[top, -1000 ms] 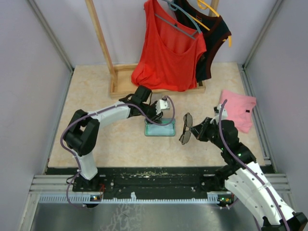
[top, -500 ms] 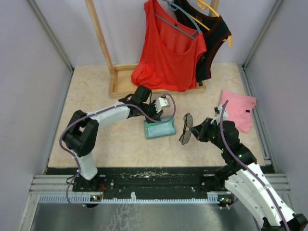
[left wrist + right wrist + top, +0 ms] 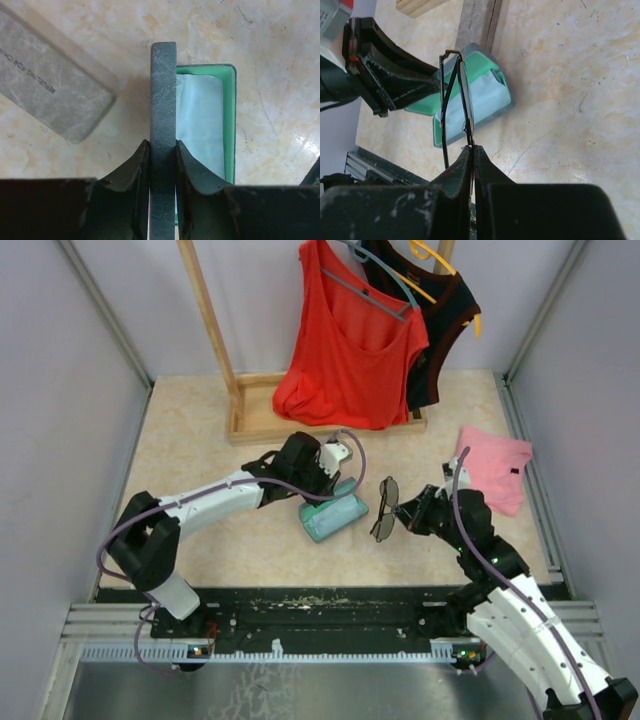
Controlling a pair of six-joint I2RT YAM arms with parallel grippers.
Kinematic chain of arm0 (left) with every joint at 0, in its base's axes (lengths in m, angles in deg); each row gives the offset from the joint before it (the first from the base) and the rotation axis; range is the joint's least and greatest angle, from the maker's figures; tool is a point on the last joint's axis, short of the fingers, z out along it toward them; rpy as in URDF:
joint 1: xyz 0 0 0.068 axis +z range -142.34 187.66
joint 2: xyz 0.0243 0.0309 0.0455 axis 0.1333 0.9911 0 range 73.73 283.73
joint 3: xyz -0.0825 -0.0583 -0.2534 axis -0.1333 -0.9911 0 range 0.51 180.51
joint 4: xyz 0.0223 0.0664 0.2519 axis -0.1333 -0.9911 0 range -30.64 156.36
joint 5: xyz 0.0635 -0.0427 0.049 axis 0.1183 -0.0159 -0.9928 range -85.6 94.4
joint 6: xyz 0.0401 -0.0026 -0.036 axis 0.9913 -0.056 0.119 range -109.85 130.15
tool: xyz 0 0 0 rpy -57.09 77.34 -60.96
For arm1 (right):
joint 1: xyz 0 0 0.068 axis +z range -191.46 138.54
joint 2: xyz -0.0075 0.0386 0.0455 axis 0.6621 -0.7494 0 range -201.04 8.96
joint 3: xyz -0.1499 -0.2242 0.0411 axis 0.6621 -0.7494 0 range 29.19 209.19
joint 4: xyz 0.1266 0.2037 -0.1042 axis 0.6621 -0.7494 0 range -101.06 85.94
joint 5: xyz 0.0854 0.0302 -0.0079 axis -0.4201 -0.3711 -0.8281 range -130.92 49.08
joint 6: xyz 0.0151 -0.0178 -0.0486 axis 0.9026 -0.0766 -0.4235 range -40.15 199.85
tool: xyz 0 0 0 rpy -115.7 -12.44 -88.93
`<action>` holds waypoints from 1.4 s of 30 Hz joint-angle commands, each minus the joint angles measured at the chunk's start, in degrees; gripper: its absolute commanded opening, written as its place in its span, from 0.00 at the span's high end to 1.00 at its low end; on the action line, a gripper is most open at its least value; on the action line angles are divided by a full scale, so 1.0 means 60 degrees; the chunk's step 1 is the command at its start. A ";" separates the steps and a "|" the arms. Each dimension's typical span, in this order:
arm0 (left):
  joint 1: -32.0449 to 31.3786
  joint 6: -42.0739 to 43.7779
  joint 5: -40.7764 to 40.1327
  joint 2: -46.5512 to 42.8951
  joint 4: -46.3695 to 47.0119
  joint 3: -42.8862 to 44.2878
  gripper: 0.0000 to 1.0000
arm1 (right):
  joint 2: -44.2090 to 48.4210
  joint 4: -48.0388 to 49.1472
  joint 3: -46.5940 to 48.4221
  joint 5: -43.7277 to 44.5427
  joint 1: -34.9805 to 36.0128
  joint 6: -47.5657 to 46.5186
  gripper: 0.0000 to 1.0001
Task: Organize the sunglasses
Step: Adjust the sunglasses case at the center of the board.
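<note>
One pair of sunglasses [image 3: 385, 508] with a thin dark frame hangs in the air, my right gripper [image 3: 408, 512] shut on its edge. In the right wrist view the sunglasses [image 3: 456, 95] stand upright above the gripper [image 3: 472, 147], over the open case [image 3: 487, 107]. That glasses case [image 3: 333, 516] lies open just left of them, green inside, with a light blue cloth [image 3: 200, 117] in it. My left gripper [image 3: 163, 146] is shut on the case's raised grey lid [image 3: 163, 90]. No second pair shows.
A second grey case [image 3: 47, 92] lies closed on the table beside the open one. A wooden rack base [image 3: 250, 420] with a red top [image 3: 350, 350] and a black top [image 3: 445, 320] stands at the back. A pink cloth [image 3: 497, 467] lies at the right.
My left arm has swung forward and its jaws have closed on the lid. The open case has turned and slid slightly toward the sunglasses. The right arm has held still.
</note>
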State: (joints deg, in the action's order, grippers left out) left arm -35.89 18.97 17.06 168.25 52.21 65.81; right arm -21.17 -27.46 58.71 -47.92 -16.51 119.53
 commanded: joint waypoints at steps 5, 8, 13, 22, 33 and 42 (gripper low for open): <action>-0.0805 -0.3321 -0.2799 -0.1218 0.0986 -0.1079 0.87 | -0.0205 0.0679 0.0084 -0.0136 -0.0042 0.0123 1.00; -0.1050 -0.4319 -0.4140 -0.1535 0.1107 -0.1520 0.87 | -0.0277 0.0760 0.0037 -0.0155 -0.0049 0.0187 1.00; -0.1505 -0.5931 -0.6281 -0.1840 0.0805 -0.2087 0.96 | -0.0463 0.0976 -0.0038 -0.0249 -0.0042 0.0446 1.00; -0.2023 -0.8152 -0.7717 -0.2079 0.0676 -0.2978 0.93 | -0.1364 0.1683 -0.0054 -0.0973 -0.0046 0.1012 1.00; -0.2131 -0.8619 -0.7241 -0.2181 0.0951 -0.3306 0.63 | -0.2923 0.2774 0.0259 -0.0510 0.1186 0.1438 1.00; -0.2131 -0.8406 -0.6900 -0.2650 0.1274 -0.3461 0.49 | -0.4895 0.4300 0.0648 -0.0930 0.1525 0.1426 1.00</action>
State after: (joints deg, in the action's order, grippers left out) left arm -48.35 -31.61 -25.19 154.59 57.61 45.46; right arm -47.29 -9.97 58.01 -52.54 -7.81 128.06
